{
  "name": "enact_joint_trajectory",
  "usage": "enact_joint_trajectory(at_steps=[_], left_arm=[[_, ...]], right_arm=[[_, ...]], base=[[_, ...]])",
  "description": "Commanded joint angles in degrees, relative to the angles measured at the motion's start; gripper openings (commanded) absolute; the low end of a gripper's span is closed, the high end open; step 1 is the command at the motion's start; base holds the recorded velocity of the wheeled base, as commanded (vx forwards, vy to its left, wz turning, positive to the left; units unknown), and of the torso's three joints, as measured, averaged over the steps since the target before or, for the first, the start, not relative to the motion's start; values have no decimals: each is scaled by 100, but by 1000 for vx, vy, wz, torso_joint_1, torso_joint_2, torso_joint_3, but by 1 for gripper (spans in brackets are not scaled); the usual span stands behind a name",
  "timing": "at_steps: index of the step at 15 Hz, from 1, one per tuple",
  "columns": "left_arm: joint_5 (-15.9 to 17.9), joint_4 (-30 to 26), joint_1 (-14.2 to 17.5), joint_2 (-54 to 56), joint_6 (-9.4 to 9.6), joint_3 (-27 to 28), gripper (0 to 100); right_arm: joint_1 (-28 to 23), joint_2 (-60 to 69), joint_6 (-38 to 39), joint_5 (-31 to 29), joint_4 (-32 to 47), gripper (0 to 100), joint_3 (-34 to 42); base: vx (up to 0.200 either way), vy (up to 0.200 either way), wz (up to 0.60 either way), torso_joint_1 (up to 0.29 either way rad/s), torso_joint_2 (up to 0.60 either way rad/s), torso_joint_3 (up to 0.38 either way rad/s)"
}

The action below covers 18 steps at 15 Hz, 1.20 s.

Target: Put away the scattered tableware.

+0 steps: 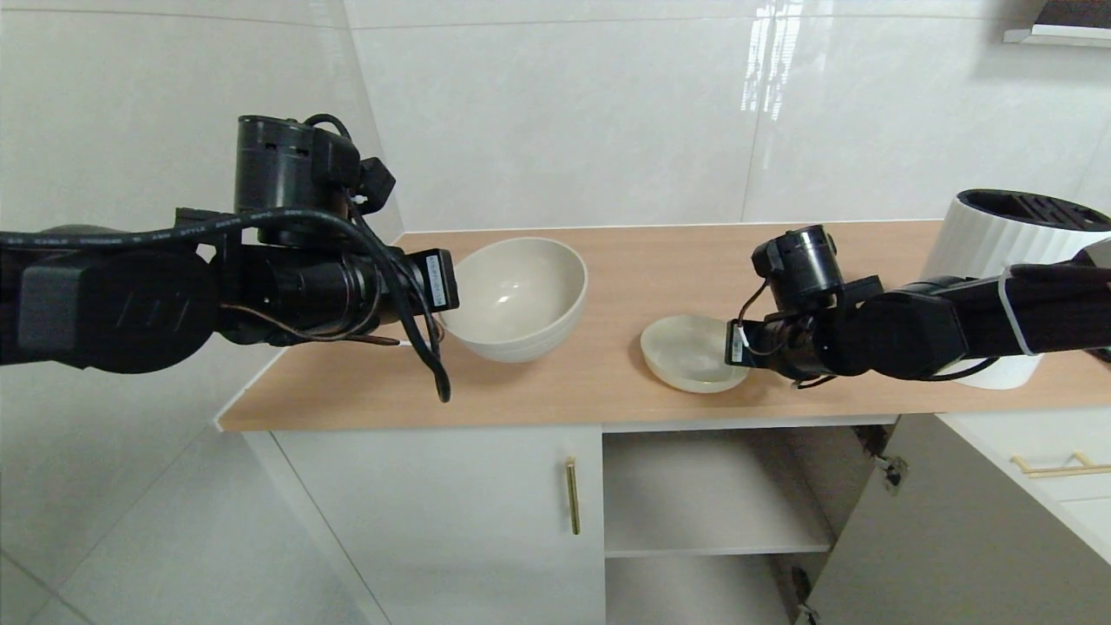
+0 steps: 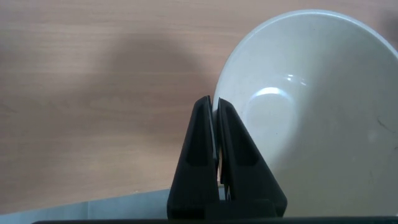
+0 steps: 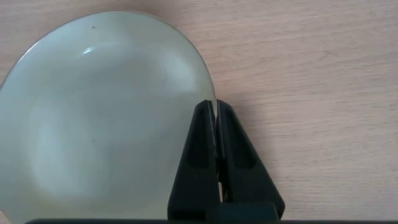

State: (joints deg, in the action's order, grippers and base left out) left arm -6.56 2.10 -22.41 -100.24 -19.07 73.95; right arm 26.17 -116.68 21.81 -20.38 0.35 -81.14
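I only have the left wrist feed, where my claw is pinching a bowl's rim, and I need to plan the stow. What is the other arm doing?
Observer: The right claw is shut on the rim of a small bowl.
Operator: Where is that small bowl relative to my bowl?
Observer: It is on the same wooden counter, to the robot's right of the bowl and apart from it.
Operator: Is there anywhere open to put them?
Observer: Yes. Below the small bowl, the cabinet stands open, showing a shelf.
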Motion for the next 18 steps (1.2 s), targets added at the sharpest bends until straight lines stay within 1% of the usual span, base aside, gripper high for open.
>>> enact_joint_trajectory(at_steps=[1,4,7,9,12,14,15,16,17,18], left_arm=[[-3,10,-9,84,26,-47,0],[-3,10,-106,312,35,-179,0],[-3,10,-212,567,43,-372,0],[-3,10,-255,664,35,-478,0],[-3,10,-273,901,35,-662,0],[5,10,-308,1209,35,-908,0],[5,10,-326,1358,35,-1128,0],[5,10,-361,1402,35,-1207,0],[-3,1,-484,1517,26,-1339,0],[-3,1,-563,1622,26,-1489,0]], right_arm=[[2,128,16,8,9,0,19],[2,541,8,17,9,0,116],[169,1393,-1,34,35,0,406],[195,1727,25,34,26,0,520],[213,2061,262,26,35,0,766],[353,2378,245,8,61,0,1074],[494,2509,227,8,79,0,1267],[573,2553,227,8,88,0,1355],[837,2615,236,-1,255,0,1513],[960,2668,236,17,351,0,1672]], base=[[0,0,0,0,0,0],[0,0,0,0,0,0],[0,0,0,0,0,0],[0,0,0,0,0,0],[0,0,0,0,0,0],[0,0,0,0,0,0],[0,0,0,0,0,0],[0,0,0,0,0,0],[0,0,0,0,0,0],[0,0,0,0,0,0]])
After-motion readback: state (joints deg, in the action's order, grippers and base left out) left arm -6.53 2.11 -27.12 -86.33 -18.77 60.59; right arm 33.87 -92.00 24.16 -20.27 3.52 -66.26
